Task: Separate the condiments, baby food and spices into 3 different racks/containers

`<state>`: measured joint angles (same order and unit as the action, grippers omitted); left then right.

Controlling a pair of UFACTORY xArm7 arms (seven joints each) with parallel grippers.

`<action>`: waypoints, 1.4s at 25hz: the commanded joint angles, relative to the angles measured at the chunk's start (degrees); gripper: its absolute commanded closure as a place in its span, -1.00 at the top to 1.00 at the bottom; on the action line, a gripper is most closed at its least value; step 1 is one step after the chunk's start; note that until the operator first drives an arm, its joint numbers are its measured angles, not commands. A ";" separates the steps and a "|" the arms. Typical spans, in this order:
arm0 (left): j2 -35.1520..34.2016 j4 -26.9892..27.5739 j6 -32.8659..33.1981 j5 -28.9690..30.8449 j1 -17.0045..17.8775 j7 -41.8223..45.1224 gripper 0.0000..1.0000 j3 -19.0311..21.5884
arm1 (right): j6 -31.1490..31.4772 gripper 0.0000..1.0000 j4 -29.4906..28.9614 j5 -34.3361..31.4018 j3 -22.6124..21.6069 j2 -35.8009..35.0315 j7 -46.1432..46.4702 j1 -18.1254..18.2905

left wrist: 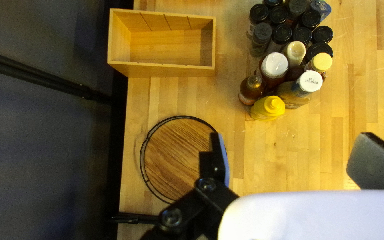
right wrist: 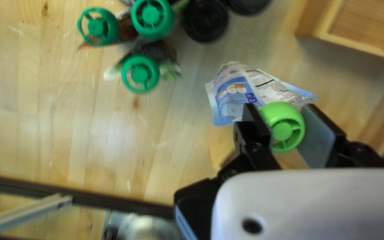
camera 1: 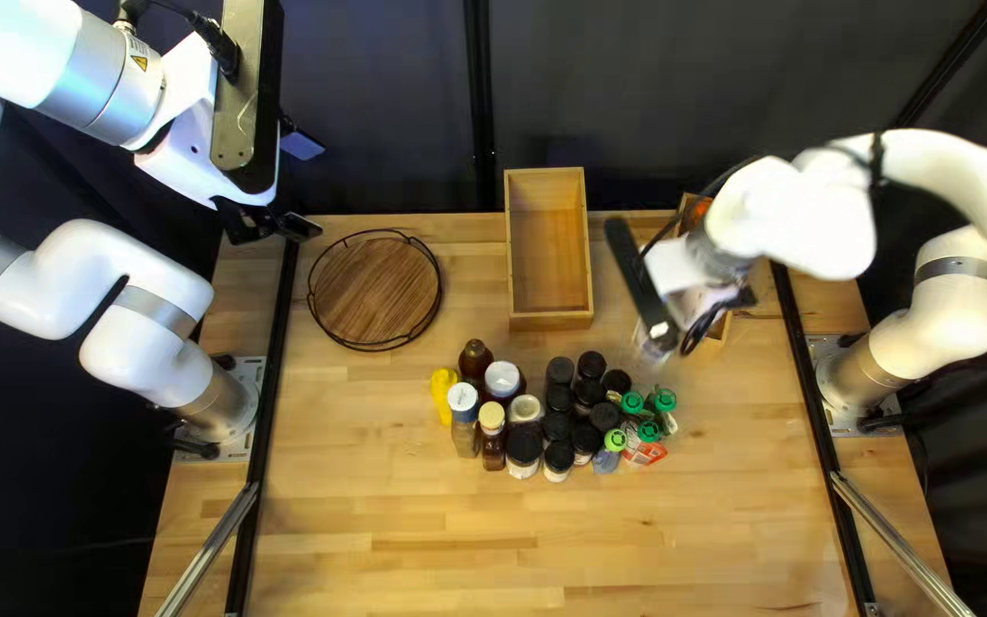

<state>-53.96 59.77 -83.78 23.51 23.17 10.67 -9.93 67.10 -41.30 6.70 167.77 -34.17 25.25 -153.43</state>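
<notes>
Over the table [right wrist: 107, 129], a pouch [right wrist: 236, 95] hangs by its green cap [right wrist: 285, 130], clenched in our right claw [right wrist: 281, 116]. Swinging fast could twist that round cap loose — or carrying low could snag the pouch on the box [right wrist: 356, 46]. Our left claw [left wrist: 290, 142] is spread, empty.

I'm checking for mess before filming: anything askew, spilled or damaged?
No spill or damage shows. The blue-and-white pouch looks askew, slanting away below its light green cap, which the right gripper holds.
</notes>
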 commanded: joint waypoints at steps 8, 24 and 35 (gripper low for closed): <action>0.00 0.00 0.00 0.00 0.00 0.00 1.00 0.00 | -0.69 -1.00 9.29 -4.78 -0.22 -8.48 -15.79 9.72; 0.00 0.00 0.00 0.00 0.00 0.00 1.00 0.00 | -15.33 -1.00 15.95 -9.93 6.63 -0.78 -14.01 18.74; 0.00 0.00 0.00 0.00 0.00 0.00 1.00 0.00 | -22.09 -0.90 16.22 -10.35 8.36 4.19 -12.93 20.11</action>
<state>-53.96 59.77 -83.78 23.51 23.17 10.67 -9.93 45.45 -25.36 -3.67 176.23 -29.80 12.51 -133.28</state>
